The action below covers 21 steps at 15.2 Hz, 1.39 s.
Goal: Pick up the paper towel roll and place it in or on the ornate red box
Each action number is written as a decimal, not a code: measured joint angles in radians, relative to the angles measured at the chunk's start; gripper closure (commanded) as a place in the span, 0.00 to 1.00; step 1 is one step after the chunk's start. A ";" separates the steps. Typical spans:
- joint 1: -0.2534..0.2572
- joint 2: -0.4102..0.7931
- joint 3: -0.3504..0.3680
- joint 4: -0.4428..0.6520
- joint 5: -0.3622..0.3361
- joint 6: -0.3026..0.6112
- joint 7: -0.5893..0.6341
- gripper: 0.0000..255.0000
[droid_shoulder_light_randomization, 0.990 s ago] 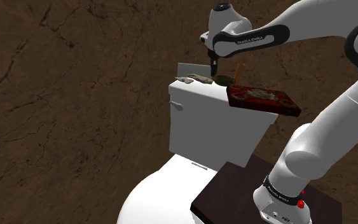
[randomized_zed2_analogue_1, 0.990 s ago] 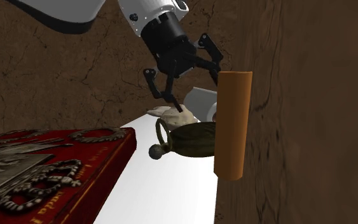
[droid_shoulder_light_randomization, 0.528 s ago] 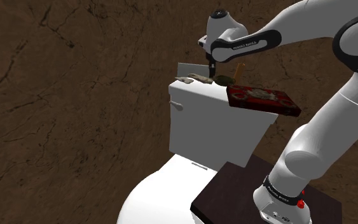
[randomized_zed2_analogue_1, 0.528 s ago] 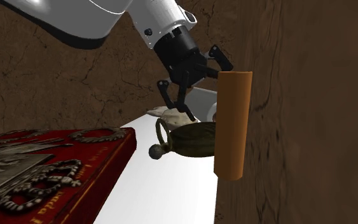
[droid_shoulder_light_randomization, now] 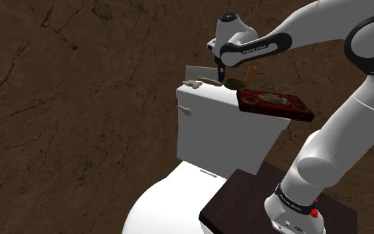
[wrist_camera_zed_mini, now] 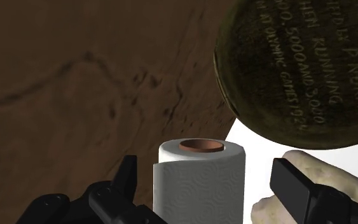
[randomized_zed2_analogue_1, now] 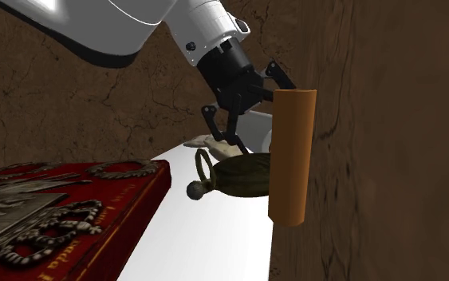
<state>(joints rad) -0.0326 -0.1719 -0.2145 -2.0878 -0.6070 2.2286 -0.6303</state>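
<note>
The white paper towel roll (wrist_camera_zed_mini: 199, 184) lies on its side on the toilet tank's lid, its brown core facing the camera. My gripper (wrist_camera_zed_mini: 208, 170) is open, one finger on each side of the roll and neither touching it. In the second exterior view the gripper (randomized_zed2_analogue_1: 241, 132) hangs in front of the roll (randomized_zed2_analogue_1: 260, 132), hiding a little of it. The ornate red box (randomized_zed2_analogue_1: 63, 207) lies flat at the lid's other end, with silver relief on top. In the shoulder view the gripper (droid_shoulder_light_randomization: 222, 72) is above the tank's back, and the box (droid_shoulder_light_randomization: 275, 104) overhangs its near corner.
An olive round flask-like object (randomized_zed2_analogue_1: 242, 176) with raised lettering, a beige lumpy thing (randomized_zed2_analogue_1: 213, 145) and a tall brown cylinder (randomized_zed2_analogue_1: 292, 156) crowd the lid close to the roll. The white tank (droid_shoulder_light_randomization: 225, 136) backs onto a brown wall. The toilet bowl (droid_shoulder_light_randomization: 169, 209) is below.
The gripper has come down and moved in toward the wall, so its open fingers now flank the roll. The roll and box have not moved, but the beige lumpy thing has shifted a little.
</note>
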 measured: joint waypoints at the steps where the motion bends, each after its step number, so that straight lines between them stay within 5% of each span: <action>1: 0.000 -0.001 0.000 -0.001 -0.001 0.001 0.001 1.00; 11: -0.002 -0.002 -0.002 -0.005 -0.001 0.000 0.001 1.00; 21: 0.009 -0.010 0.006 0.090 0.037 -0.102 -0.058 1.00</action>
<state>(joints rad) -0.0236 -0.1819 -0.2089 -1.9974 -0.5701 2.1265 -0.6884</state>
